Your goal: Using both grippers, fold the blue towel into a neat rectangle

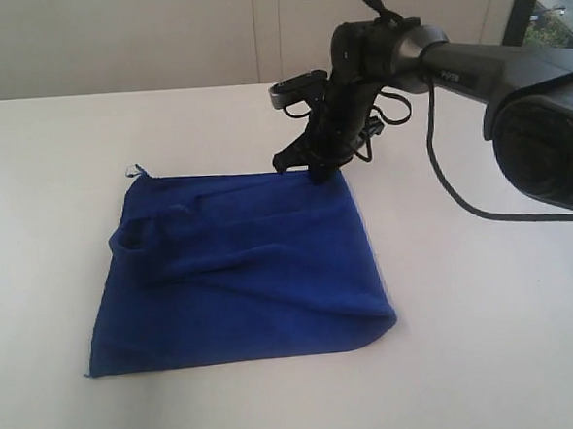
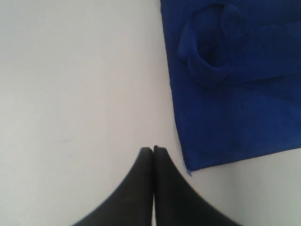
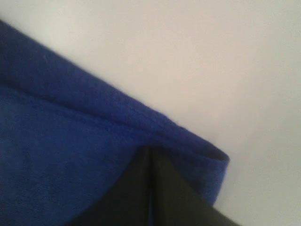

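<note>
1. I saw the blue towel (image 1: 251, 275) lying on the white worktop (image 1: 490, 358), about midway across it, doubled over with a loose rumpled fold on its left part.
2. The right gripper (image 1: 315, 171) was down on the towel's corner towards the worktop's far edge and right side. Its jaws were pressed fully together at the cloth's rim, and I could not tell whether any cloth was caught between them.
3. The left gripper (image 2: 153, 149) hung over bare worktop just beside another towel corner, its jaws closed tight and holding nothing.
</note>
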{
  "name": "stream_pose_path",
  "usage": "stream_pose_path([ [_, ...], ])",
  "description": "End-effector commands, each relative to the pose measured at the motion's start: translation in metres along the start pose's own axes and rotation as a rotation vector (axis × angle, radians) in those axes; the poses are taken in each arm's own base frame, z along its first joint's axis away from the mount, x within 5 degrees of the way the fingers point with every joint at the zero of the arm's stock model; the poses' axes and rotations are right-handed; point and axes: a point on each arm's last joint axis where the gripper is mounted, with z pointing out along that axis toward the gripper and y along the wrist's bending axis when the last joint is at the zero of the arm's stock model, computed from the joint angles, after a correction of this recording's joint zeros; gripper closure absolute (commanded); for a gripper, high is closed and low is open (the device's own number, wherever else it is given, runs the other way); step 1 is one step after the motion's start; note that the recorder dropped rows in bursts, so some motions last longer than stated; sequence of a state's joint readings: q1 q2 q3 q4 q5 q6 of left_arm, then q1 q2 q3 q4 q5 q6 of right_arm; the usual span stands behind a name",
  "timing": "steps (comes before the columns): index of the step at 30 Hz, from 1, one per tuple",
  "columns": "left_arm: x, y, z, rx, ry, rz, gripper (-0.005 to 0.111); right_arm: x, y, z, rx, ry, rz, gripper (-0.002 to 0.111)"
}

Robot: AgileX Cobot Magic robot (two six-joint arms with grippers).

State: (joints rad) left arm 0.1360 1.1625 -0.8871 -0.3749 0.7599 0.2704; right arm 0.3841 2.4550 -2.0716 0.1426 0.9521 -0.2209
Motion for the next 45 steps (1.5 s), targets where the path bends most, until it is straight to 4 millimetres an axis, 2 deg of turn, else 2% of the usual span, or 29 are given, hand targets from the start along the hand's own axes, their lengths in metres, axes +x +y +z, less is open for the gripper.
stream_pose_path([
  [1,0.001,-0.002,-0.002,0.014,-0.005,-0.005,0.107,0.011,-0.023,0.009,0.052,0.070,-0.008,0.108],
  [9,0.001,-0.002,-0.002,0.014,-0.005,-0.005,0.107,0.037,-0.052,0.001,0.239,0.301,0.071,0.108],
  [13,0.001,-0.002,-0.002,0.012,-0.005,-0.004,0.107,0.051,-0.051,-0.003,0.235,0.350,0.097,0.108],
  [19,0.001,-0.002,-0.002,0.012,-0.005,-0.004,0.107,0.086,-0.042,-0.012,0.229,0.388,0.136,0.108],
  [23,0.001,-0.002,-0.002,0.012,-0.005,-0.004,0.107,0.121,-0.031,-0.035,0.228,0.378,0.184,0.108],
  [28,0.001,-0.002,-0.002,0.012,-0.005,-0.004,0.107,0.191,-0.012,-0.052,0.215,0.437,0.237,0.108],
  [30,0.001,-0.002,-0.002,0.012,-0.005,-0.004,0.107,0.215,0.000,-0.067,0.185,0.439,0.275,0.108],
  [32,0.001,-0.002,-0.002,0.012,-0.005,-0.004,0.107,0.223,0.007,-0.088,0.167,0.386,0.300,0.108],
  [35,0.001,-0.002,-0.002,0.012,-0.005,-0.004,0.107,0.209,0.011,-0.126,0.158,0.187,0.314,0.108],
  [39,0.001,-0.002,-0.002,0.012,-0.005,-0.004,0.107,0.175,0.011,-0.153,0.147,-0.031,0.308,0.108],
  [42,0.001,-0.002,-0.002,0.012,-0.005,-0.004,0.107,0.144,0.008,-0.160,0.122,-0.139,0.278,0.108],
  [45,0.001,-0.002,-0.002,0.012,-0.005,-0.004,0.107,0.113,0.001,-0.149,0.113,-0.160,0.246,0.108],
])
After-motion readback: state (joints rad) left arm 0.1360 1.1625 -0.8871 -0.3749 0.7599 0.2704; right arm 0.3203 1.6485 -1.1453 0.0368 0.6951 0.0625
